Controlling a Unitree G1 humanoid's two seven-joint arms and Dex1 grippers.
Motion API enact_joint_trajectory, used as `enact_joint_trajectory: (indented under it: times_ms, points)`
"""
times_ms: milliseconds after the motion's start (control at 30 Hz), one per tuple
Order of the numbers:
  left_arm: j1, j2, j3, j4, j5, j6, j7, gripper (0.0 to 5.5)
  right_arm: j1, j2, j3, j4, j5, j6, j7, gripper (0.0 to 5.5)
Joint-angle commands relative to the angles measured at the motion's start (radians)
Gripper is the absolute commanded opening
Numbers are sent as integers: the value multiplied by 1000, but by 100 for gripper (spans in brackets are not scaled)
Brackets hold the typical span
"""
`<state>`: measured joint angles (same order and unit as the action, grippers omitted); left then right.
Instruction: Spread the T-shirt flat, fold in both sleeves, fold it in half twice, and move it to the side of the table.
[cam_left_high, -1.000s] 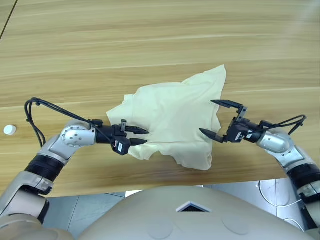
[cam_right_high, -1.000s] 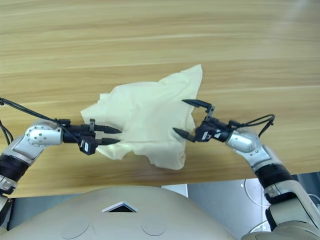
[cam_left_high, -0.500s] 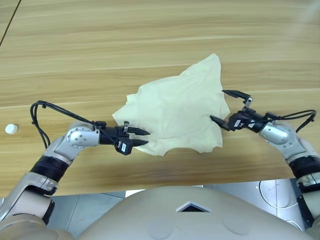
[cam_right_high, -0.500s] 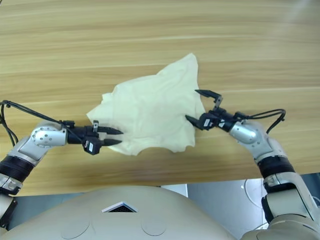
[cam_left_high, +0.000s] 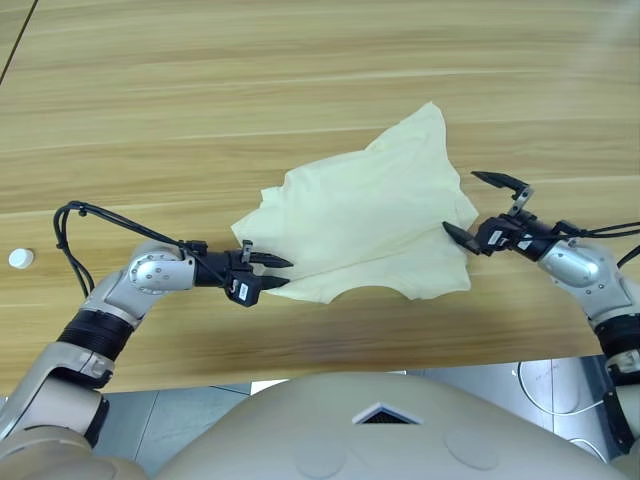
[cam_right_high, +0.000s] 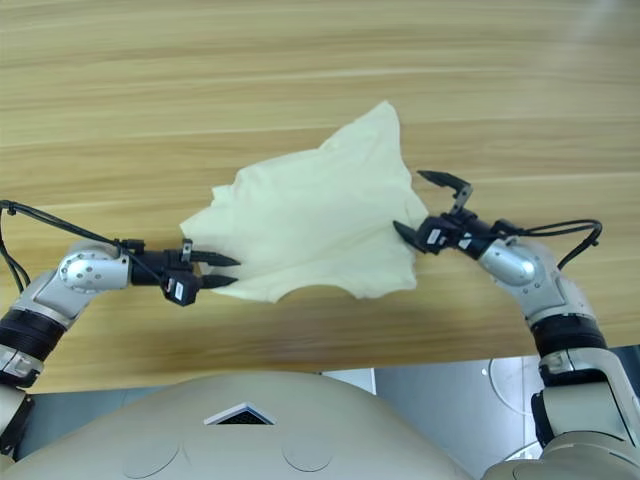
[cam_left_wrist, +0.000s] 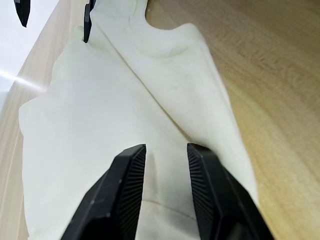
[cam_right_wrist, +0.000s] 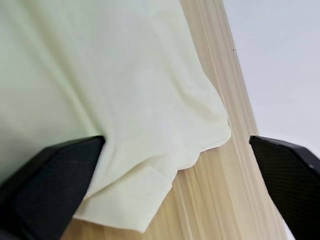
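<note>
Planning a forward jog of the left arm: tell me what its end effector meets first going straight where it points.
The T-shirt. The left end effector points along the table at the shirt's near left edge, with its tips right at it. Whether they touch is unclear.

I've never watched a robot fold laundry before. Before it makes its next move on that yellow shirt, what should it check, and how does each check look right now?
1. T-shirt spread flat: not ok. It is rumpled, with a ridge running across it.
2. Shirt fully on the table: ok. No part hangs over the near edge.
3. Left gripper at the cloth: ok. It sits at the shirt's left edge, fingers slightly apart.
4. Right gripper ready to grasp: ok. It is wide open at the shirt's right edge.
5. Sleeves located for folding: cannot tell. The bunched cloth hides them.
6. Small white cap out of the way: ok. It lies far left of the shirt.
</note>
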<state>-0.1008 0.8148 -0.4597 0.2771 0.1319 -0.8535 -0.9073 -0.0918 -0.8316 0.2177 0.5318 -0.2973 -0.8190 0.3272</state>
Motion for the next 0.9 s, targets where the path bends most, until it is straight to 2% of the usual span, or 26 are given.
enact_joint_trajectory:
  times_ms: [33, 300, 500, 633, 833, 900]
  points:
    - [-11, 9, 9, 30, 20, -4, -7, 157, 48, 0, -29, -100, 118, -50, 56, 540]
    - [-57, -26, 75, 53, -7, -32, 68, 157, 62, 7, -111, -135, 223, -65, 87, 540]
    - [-35, -9, 124, -100, -253, -5, 26, 157, 193, -36, -117, -300, 351, -129, 174, 540]
    - [80, 73, 97, -247, -403, 39, -84, 157, 331, -87, -133, -418, 403, -156, 238, 540]
    - [247, 196, 116, -291, -394, 104, -192, 157, 541, -139, -211, -544, 390, -113, 275, 540]
    - [278, 209, 132, -292, -407, 116, -203, 193, 603, -137, -242, -583, 357, -93, 277, 540]
